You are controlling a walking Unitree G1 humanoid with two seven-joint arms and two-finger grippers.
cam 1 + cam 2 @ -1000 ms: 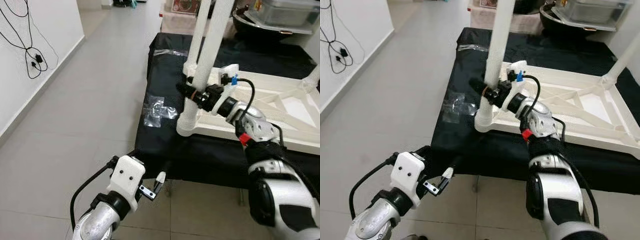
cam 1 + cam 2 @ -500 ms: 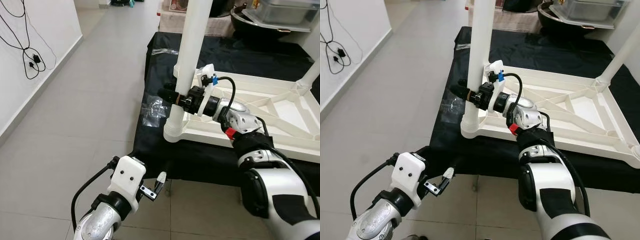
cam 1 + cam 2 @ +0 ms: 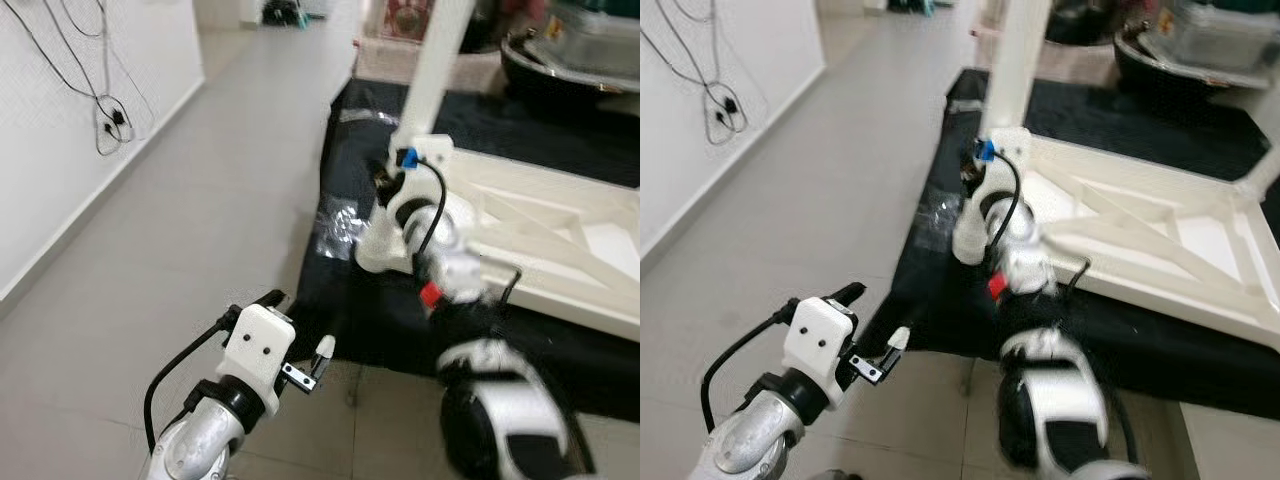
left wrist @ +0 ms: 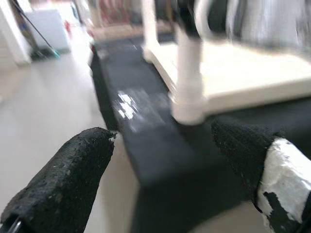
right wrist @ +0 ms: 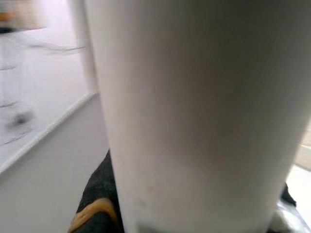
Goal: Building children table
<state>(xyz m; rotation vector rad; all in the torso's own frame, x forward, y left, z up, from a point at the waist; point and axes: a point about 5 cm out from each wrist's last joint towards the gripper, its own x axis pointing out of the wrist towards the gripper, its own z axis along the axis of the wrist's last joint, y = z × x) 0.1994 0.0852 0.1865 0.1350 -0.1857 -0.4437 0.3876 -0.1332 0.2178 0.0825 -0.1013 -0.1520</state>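
Observation:
The white children's table (image 3: 1120, 230) lies upside down on a black-covered surface (image 3: 380, 300). A white table leg (image 3: 1018, 60) stands up from the socket at its near left corner (image 3: 375, 250). My right gripper (image 3: 385, 180) is shut on this leg just above the socket. In the right wrist view the leg (image 5: 194, 116) is very close, with a black finger (image 5: 97, 204) beside it. My left gripper (image 3: 297, 325) hangs open over the floor, in front of the black surface's left corner, holding nothing. In the left wrist view its fingers (image 4: 63, 179) frame the corner socket (image 4: 189, 102).
Crumpled clear tape (image 3: 340, 220) lies on the black cloth left of the socket. Cables (image 3: 105, 125) hang on the white wall at left, over grey floor tiles (image 3: 200, 200). A dark bowl (image 3: 560, 70) and a clear container (image 3: 1225, 40) stand at the back right.
The head view has swung and blurred. The leg still stands in the corner socket, with my right gripper turned but still on it. My left arm has stayed put.

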